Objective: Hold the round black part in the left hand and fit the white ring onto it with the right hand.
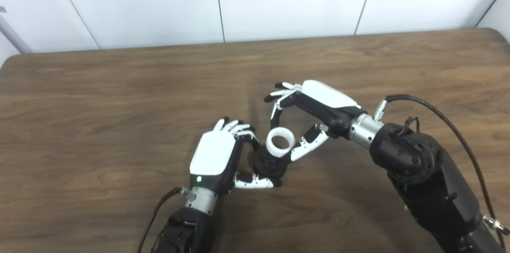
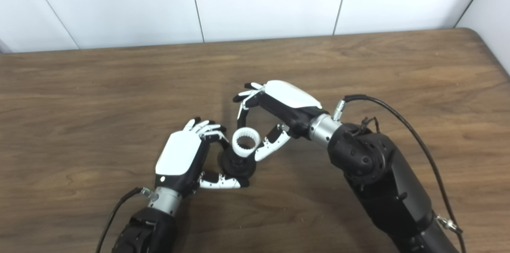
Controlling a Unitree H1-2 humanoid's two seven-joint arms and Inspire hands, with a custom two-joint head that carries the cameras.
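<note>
**Ring held above black part, right robot hand spread around it**

Ring [image 1: 280,141] is held just above the round black part [image 1: 270,163], white and toothed on its inner face, and it looks tilted and is not yet fitted. The black part rests low near the wooden surface [image 1: 99,125], pinched between the fingers and thumb of the left robot hand [image 1: 217,157], which is closed around it.

The right robot hand [image 1: 308,115] arches over from the right with its fingers spread wide. Its thumb reaches down beside the ring's right edge, touching it; its index finger reaches down to the far left edge, while its other fingers curl well above and behind. It holds the ring between thumb and index finger.

To seat the ring well, the left robot hand should keep the black part steady and level. The right should press evenly on opposite sides of the rim, straight along the part's axis, since a push on one edge alone would likely cock the ring or tip it off.
</note>
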